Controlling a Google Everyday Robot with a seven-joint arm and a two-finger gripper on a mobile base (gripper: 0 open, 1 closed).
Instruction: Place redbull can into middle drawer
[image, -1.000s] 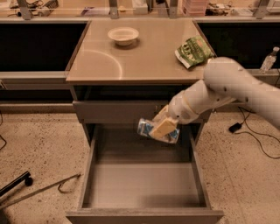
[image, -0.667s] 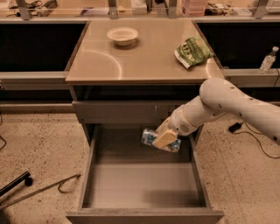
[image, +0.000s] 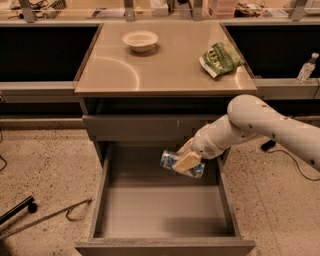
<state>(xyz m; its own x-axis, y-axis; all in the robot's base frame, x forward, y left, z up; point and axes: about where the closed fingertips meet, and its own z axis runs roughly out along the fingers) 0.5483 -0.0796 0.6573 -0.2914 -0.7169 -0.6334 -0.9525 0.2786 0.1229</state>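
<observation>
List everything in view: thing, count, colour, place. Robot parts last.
slim blue and silver Red Bull can: one, blue and silver, held over the open drawer.
wide grey-brown wooden middle drawer: one, grey-brown, pulled open.
grey drawer front with white scratch marks: one, grey, shut, just above.
round cream bowl: one, cream, cabinet top, back left.
green and white snack bag: one, green and white, cabinet top, right.
clear plastic bottle: one, clear, far right ledge.
white robot arm: one, white, reaching from the right.
gripper: one, cream, shut on the can.

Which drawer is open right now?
The middle drawer, pulled out beneath the closed upper drawer front; the pincer holds the redbull can over its back.
</observation>
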